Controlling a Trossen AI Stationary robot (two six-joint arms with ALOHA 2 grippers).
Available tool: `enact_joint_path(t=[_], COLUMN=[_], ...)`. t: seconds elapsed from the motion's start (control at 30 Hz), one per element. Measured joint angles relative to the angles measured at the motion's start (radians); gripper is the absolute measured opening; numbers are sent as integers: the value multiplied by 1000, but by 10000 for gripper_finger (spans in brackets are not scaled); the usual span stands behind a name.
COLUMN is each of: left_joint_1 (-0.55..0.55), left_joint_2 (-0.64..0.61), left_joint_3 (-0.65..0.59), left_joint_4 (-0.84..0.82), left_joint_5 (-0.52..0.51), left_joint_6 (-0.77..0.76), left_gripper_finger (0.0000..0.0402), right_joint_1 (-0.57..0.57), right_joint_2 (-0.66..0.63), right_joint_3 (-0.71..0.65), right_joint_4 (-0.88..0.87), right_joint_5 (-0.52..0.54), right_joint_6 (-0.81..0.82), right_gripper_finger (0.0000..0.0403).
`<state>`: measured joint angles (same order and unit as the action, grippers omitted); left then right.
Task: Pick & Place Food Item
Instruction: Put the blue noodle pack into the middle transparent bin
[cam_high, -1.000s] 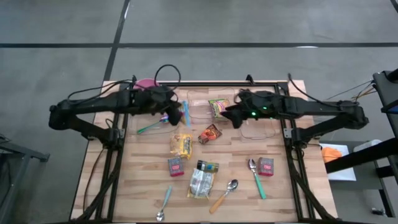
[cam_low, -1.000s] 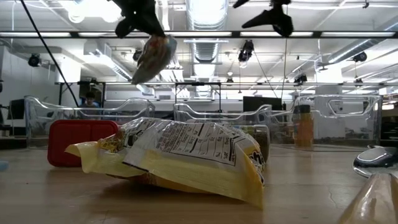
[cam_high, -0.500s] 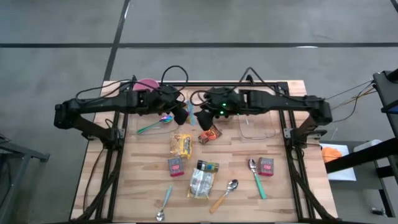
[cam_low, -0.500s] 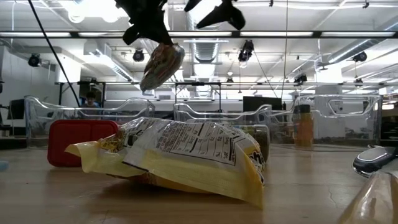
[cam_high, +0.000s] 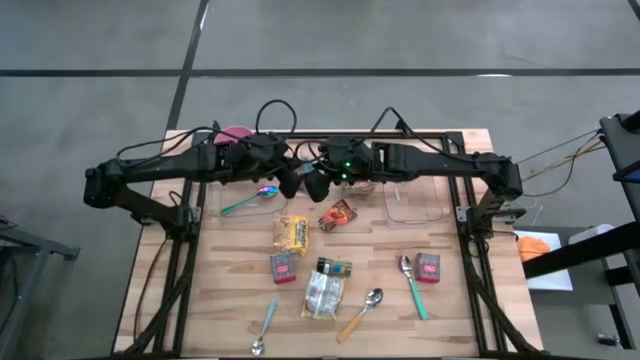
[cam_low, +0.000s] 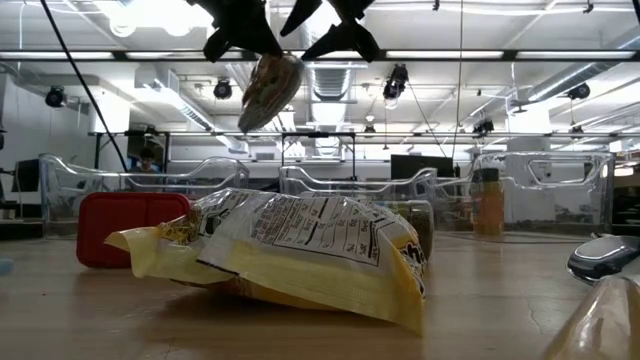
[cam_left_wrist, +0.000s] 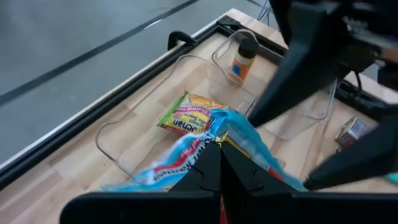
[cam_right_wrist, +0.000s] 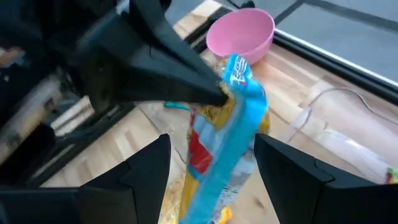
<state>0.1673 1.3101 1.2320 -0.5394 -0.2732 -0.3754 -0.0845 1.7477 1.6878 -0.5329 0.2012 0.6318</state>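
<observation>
Above the bench's (cam_high: 420, 335) back middle, a snack bag (cam_right_wrist: 227, 130) hangs pinched in the left gripper's (cam_left_wrist: 219, 163) closed fingers. The right gripper (cam_right_wrist: 211, 165), fingers spread on either side of it, seems ready to take it over.

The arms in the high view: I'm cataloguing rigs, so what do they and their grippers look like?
Both arms are black, built of thick, blocky links. The left arm and right arm trail loose black cables that loop above their wrists. A small green light glows on the right arm's wrist. The right gripper has two flat, black, angular fingers; the left gripper has dark fingers tapering to a point.
</observation>
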Motion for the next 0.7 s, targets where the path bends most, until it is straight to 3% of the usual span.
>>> enact_joint_path(t=[0.47, 0.7], left_joint_1=[5, 5], left_joint_2=[-41, -60], left_joint_3=[0, 0], left_joint_4=[-56, -6], left_joint_5=[43, 137], left_joint_6=[121, 142], left_gripper_finger=[0, 0], right_joint_1=[18, -1], right_joint_2=[-53, -63], right_joint_3=[-8, -8], right_joint_4=[-73, -48], right_joint_5=[5, -14], right_joint_6=[-4, -17], right_gripper_finger=[228, 228])
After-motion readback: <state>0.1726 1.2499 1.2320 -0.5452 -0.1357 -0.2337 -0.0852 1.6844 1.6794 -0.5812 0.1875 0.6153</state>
